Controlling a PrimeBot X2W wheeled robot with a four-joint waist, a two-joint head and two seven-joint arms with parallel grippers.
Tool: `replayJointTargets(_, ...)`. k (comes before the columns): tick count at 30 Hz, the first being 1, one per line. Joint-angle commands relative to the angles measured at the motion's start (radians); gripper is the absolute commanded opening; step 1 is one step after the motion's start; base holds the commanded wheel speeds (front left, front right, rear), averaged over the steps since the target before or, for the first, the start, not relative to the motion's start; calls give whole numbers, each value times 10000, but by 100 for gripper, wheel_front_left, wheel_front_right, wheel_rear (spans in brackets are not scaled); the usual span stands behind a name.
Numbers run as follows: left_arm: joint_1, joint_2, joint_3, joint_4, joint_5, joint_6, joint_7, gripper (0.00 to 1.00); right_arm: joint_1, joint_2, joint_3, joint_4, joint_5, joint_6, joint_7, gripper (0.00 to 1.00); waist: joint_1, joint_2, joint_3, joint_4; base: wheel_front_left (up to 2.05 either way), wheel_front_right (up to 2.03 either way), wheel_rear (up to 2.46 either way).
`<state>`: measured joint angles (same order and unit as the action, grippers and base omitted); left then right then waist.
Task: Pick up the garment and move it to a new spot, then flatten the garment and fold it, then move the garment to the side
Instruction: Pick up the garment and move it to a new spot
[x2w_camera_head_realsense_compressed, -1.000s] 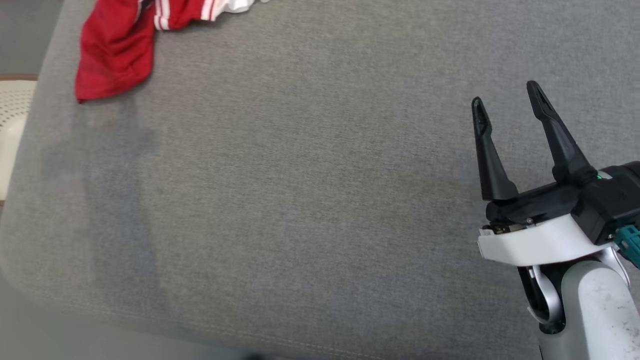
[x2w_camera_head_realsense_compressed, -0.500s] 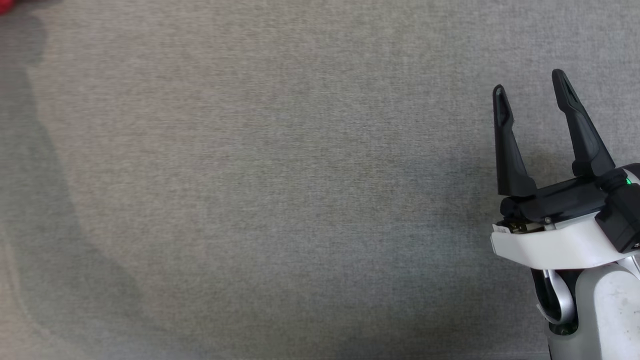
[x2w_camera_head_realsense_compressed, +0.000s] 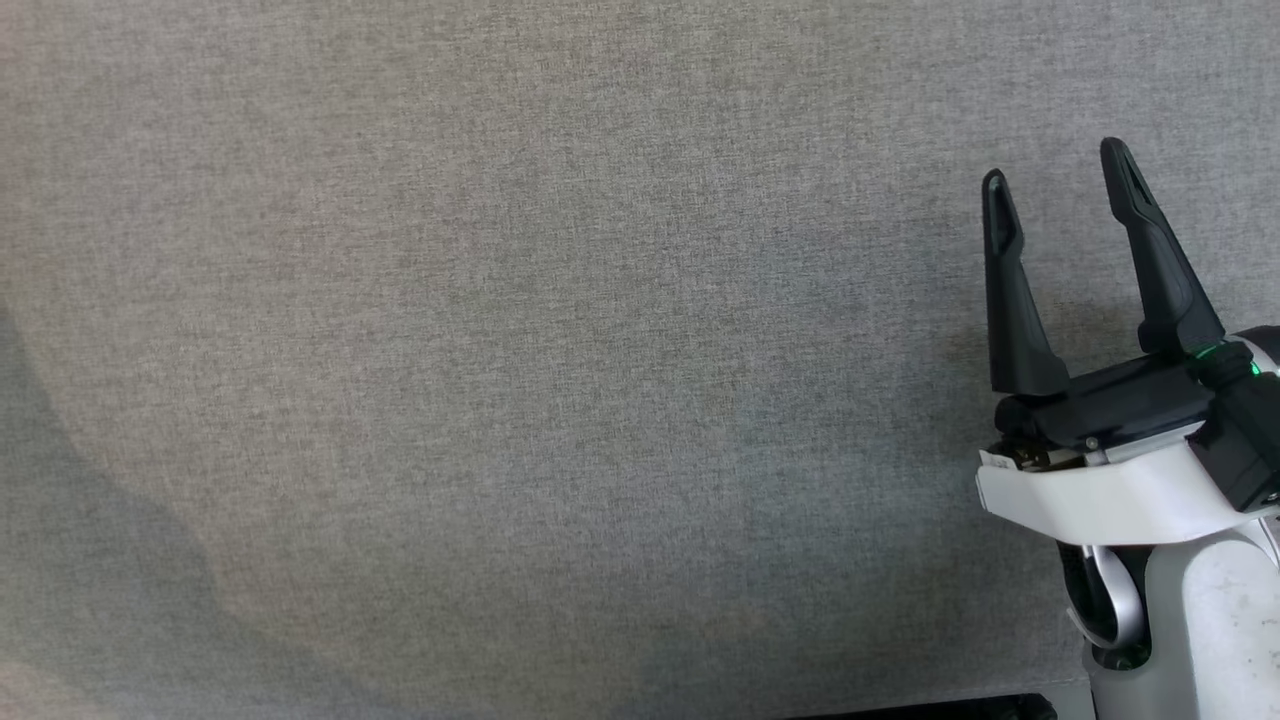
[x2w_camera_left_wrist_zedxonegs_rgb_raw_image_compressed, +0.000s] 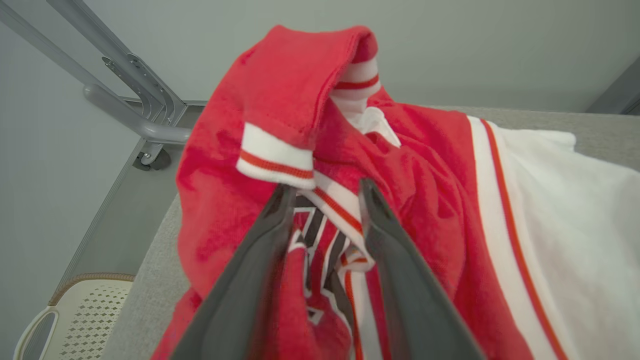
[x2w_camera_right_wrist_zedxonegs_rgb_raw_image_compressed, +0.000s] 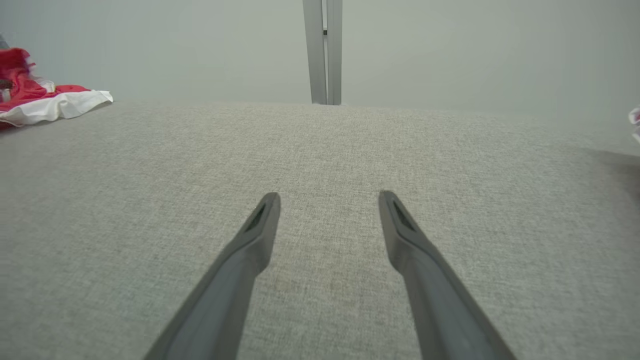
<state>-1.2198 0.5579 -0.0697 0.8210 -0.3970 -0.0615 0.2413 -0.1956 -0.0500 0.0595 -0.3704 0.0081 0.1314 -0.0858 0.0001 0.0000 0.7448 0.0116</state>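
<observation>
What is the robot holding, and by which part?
Right gripper: open, empty. Left gripper: straddles the striped trim of the red-and-white garment; whether it grips cannot be told.

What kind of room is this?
Probably an indoor robot test room: a wide grey fabric surface, bare pale walls, a metal frame, and a red-and-white garment lying there.

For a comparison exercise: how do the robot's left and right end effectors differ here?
The left end effector straddles the red-and-white jersey garment; the right end effector hangs over the bare grey woven cushion. The left's fingers stand closer together; the right's spread wide. Both have two long dark fingers.
</observation>
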Motion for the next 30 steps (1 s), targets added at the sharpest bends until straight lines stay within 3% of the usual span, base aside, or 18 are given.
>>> replayJointTargets(1, -191, 27, -47, 71, 103, 13, -147, 0, -110, -11, 22, 27, 107, -16, -138, 100, -1, 0, -97, 5, 0, 0, 0)
replayJointTargets(17, -867, -51, -1190, -31, 416, -534, -192, 0, -96, -12, -112, 1195, 524, -16, -606, 100, -1, 0, -2063, -188, 0, 0, 0)
replayJointTargets(27, 168, -238, -1607, -784, -129, -664, -242, 0, 105, -12, -299, 1767, 715, -16, -734, 100, -1, 0, -2895, 44, 0, 0, 0)
replayJointTargets(29, 548, -221, -1606, -985, -210, -670, -475, 29, 113, -12, -308, 1826, 723, -16, -734, 100, -1, 0, -3010, 95, 0, 0, 0)
replayJointTargets(30, 790, -225, -1619, -1104, -252, -675, -642, 35, 130, -12, -313, 1856, 724, -16, -746, 100, -1, 0, -3090, 119, 0, 0, 0)
